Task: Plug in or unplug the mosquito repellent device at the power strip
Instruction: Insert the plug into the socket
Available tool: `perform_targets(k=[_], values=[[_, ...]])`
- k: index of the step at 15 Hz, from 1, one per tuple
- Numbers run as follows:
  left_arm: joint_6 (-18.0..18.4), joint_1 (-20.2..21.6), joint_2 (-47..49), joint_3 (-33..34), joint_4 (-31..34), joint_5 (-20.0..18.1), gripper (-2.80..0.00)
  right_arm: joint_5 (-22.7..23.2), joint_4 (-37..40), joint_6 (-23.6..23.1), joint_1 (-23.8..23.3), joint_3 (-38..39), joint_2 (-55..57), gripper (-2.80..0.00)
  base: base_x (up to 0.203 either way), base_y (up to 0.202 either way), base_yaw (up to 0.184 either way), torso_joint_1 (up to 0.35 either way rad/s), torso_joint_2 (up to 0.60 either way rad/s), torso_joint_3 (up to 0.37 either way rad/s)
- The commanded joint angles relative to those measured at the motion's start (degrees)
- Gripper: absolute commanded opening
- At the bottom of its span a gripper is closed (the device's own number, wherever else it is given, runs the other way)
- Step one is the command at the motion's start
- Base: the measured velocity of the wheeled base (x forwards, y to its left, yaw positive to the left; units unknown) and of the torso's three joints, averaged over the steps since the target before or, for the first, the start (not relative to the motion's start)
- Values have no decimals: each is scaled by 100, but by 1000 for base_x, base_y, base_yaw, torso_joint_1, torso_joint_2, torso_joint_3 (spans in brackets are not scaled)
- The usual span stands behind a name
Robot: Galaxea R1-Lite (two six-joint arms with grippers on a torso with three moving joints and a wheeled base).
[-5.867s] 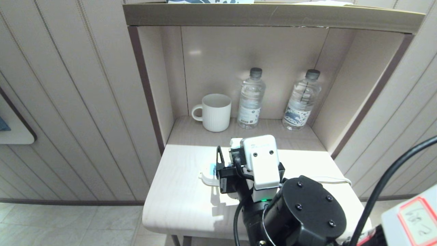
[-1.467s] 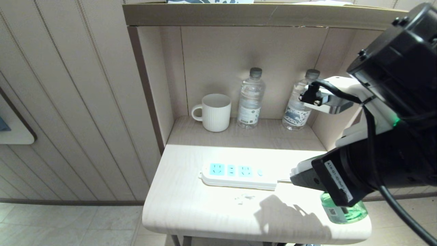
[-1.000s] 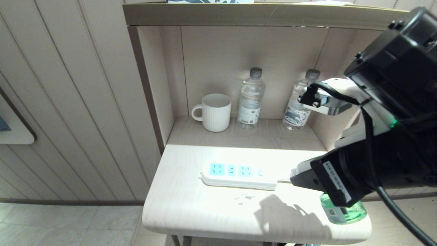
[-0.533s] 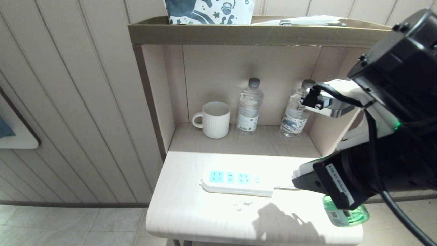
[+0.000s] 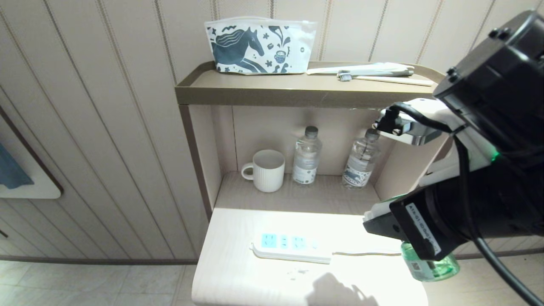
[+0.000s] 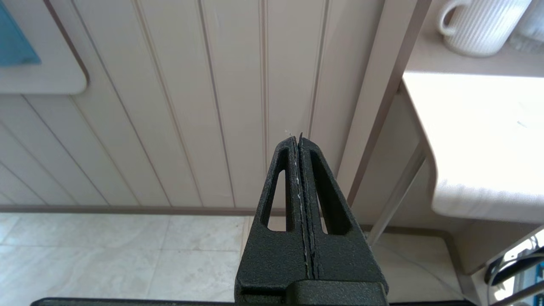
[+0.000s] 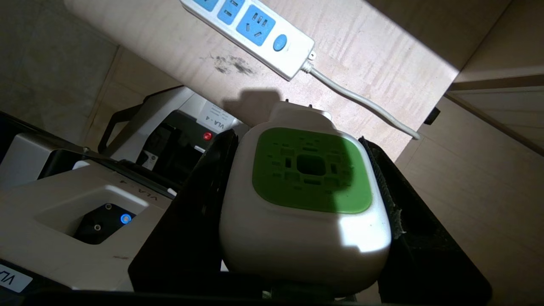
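Right hand (image 7: 297, 204) clamps the mosquito repellent device (image 7: 304, 204), a small white plug-in unit with a bright green vented top; a black finger presses on each side of the white body. In the head view its translucent green liquid bottle (image 5: 429, 265) shows below the black right arm, off the right front corner of the pale wood worktop (image 5: 238, 276), raised clear of the surface.

Power strip (image 5: 291, 246), flat white oblong with light-blue socket faces in a row, lies flat near the middle of the worktop. All sockets are bare. Its thin white cord (image 5: 365, 253) trails toward the right edge. Device and strip are well apart, not touching.

Left hand (image 6: 298, 170) hangs low beside the worktop's left edge, black fingers pressed together, gripping nothing, pointing at the panelled wall.

In the recessed shelf behind the worktop: white ribbed ceramic mug (image 5: 265, 170) at left, two clear plastic water bottles (image 5: 306, 155) (image 5: 360, 159) to its right. On the top shelf a white pouch printed with a dark blue horse (image 5: 259, 46), and a toothbrush (image 5: 384, 78) lying beside it
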Motion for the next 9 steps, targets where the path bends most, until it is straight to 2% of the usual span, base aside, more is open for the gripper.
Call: perform_targets(k=[1,9], values=[[2,1,8,0,0,-1,-280,-10,38,13,31,5,11,-280,0,0,0,261,-544,-305],[2,1,8,0,1,-1,-280,8,21,23,31,85,108,-280,0,0,0,274,-585,-306]])
